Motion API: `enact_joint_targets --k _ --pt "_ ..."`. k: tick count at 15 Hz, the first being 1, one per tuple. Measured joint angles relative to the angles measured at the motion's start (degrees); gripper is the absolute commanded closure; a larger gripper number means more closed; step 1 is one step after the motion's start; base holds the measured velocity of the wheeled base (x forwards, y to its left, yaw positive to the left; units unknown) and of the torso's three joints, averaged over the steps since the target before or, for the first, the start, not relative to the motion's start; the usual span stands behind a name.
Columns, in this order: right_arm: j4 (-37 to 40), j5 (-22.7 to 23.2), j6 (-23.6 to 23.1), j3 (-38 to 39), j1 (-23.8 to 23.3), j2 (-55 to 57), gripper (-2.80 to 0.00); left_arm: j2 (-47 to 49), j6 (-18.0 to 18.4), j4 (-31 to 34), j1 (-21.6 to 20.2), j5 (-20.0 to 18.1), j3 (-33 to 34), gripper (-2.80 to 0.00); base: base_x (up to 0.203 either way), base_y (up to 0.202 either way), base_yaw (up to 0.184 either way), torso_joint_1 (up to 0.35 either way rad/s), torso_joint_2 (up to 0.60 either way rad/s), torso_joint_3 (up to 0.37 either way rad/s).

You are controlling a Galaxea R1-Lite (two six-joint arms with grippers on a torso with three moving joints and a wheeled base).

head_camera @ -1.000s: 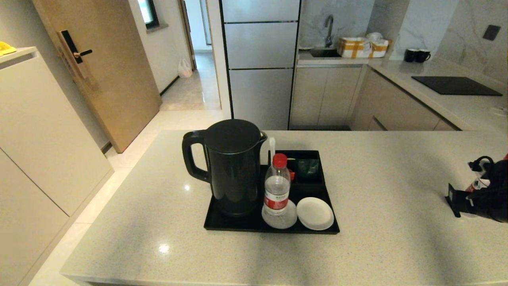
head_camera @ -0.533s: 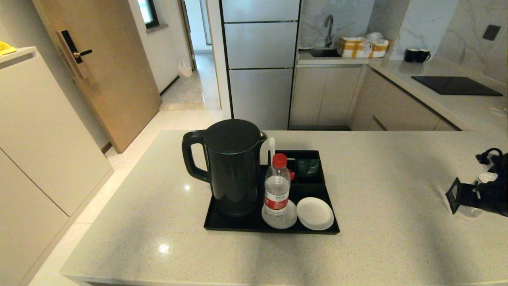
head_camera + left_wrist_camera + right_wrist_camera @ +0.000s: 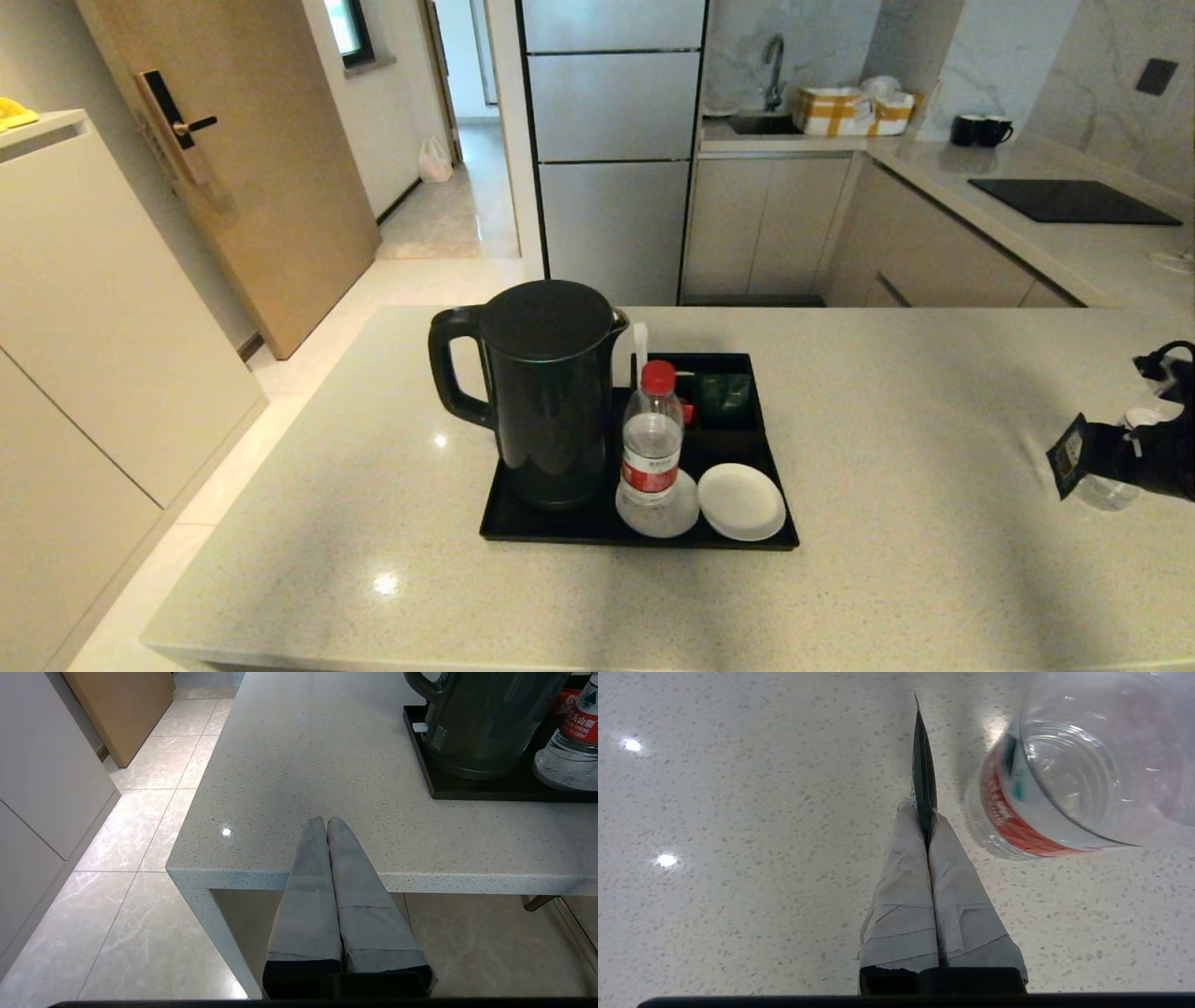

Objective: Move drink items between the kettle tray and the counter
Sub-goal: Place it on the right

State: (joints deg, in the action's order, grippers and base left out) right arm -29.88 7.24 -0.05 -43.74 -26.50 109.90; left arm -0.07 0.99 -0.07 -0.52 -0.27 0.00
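Near the right edge of the bench (image 3: 887, 420): right gripper (image 3: 924, 812), pressed together on the held sachet (image 3: 922, 756). Grips it by one edge only, so that most of the flat dark green packet sticks out past the fingertips, edge-on in the wrist view and clear of the surface. Just beside it, upright on the bench, a loose bottle (image 3: 1064, 779) with clear plastic and a red label; apart from the sachet, as far as can be told.

Toward the middle of the bench: black tray (image 3: 644, 539) carrying the kettle (image 3: 551, 401), a tray bottle (image 3: 651, 439) with a red cap standing on a white coaster, a second coaster (image 3: 742, 501) bare beside it, and another sachet (image 3: 725, 394) in a far compartment.

Off the near left corner of the bench, above the level of its top: left gripper (image 3: 325, 821), fingers together, holding nothing, parked.

Handling, as a judgement: very light, thin and floppy, likely slick foil, so prone to twist or slide out of an edge pinch. Better to pinch deeper, across a sealed edge, firmly. For the bottles: moderate weight, smooth, slightly squashy walls, easily tipped; best taken around the labelled middle.
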Motion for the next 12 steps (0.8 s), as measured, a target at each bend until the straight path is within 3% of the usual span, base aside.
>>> enact_joint_targets --k 6,7,12 --pt "-0.16 0.03 0.01 0.06 -0.54 0.74 0.00 0.00 0.00 0.00 0.01 0.00 0.00 0.00 0.000 0.000 0.000 0.000 0.00 0.000" --pt "-0.21 0.02 -0.04 0.06 -0.74 0.89 -2.80 0.00 -0.02 0.00 0.01 0.00 0.00 0.00 0.000 0.000 0.000 0.000 0.00 0.000" --pt "-0.49 0.01 -0.01 0.05 -0.92 1.35 -2.80 0.00 -0.02 0.00 -0.07 0.00 0.00 0.00 0.000 0.000 0.000 0.000 0.00 0.000"
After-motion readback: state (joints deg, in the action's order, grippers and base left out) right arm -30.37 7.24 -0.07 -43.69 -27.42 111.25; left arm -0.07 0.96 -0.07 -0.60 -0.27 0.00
